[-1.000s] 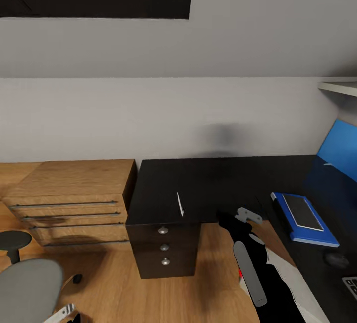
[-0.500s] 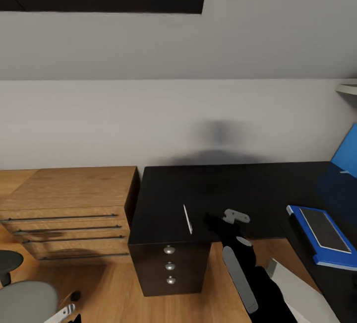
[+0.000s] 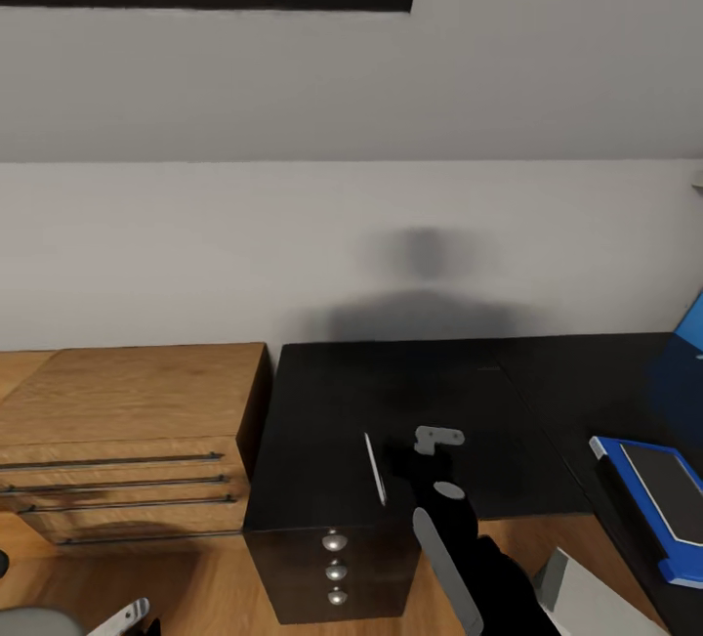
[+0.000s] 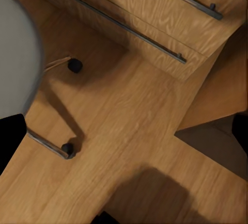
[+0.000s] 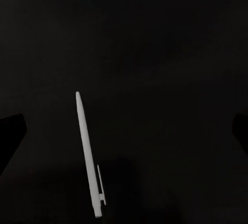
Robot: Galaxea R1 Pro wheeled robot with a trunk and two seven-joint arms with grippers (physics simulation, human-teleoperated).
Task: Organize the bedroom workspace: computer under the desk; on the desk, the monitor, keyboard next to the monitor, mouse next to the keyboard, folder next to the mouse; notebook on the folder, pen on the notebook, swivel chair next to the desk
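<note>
The white pen [image 3: 374,468] lies on the black desk [image 3: 322,402] near its front edge, above the drawer unit. My right gripper [image 3: 415,465] hovers just right of the pen and points down at the desk top. In the right wrist view the pen [image 5: 89,157] lies on the black top between the widely spread fingers of the open right gripper [image 5: 124,136]. A blue folder [image 3: 649,509] with what looks like a dark-faced notebook on it lies on the desk at the right. The swivel chair's grey seat [image 4: 15,53] and castored leg [image 4: 49,146] are under my open left gripper [image 4: 124,131].
A low light-wood cabinet [image 3: 127,421] with long handles stands against the desk's left side. A corner of the light grey computer [image 3: 586,602] is below the desk at lower right. The desk's blue back panel [image 3: 691,333] is at the right edge. A white wall runs behind.
The camera has moved, so the desk sits lower and further right in the picture, and the mouse and keyboard have left it. My right gripper has come closer to the pen.
</note>
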